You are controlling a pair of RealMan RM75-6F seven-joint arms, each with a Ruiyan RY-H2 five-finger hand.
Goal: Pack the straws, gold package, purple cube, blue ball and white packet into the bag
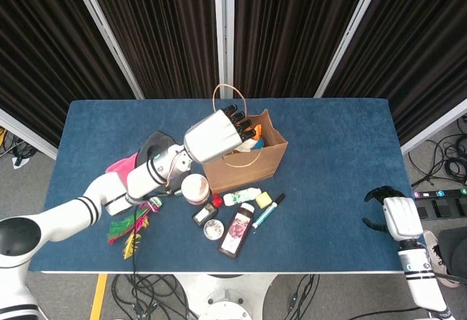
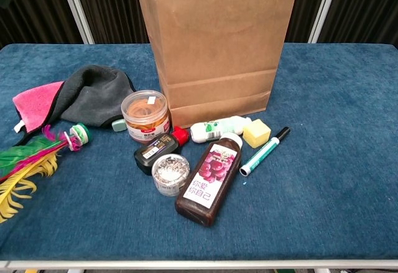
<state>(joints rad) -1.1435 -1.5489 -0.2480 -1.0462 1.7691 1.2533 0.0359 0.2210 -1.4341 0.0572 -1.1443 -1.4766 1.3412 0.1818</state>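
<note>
Blue bench [image 1: 328, 160]: left robot hand [image 1: 219, 133] hangs over the bag [image 1: 244, 161] mouth, directly above it, grasping something orange-tipped; right robot hand [image 1: 394, 214] idle, curled.

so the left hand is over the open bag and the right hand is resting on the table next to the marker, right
Not quite. The left hand is over the open bag, but the right hand is nowhere near the marker: the head view shows it off by the table's right edge, far from the clutter in front of the bag.
</note>
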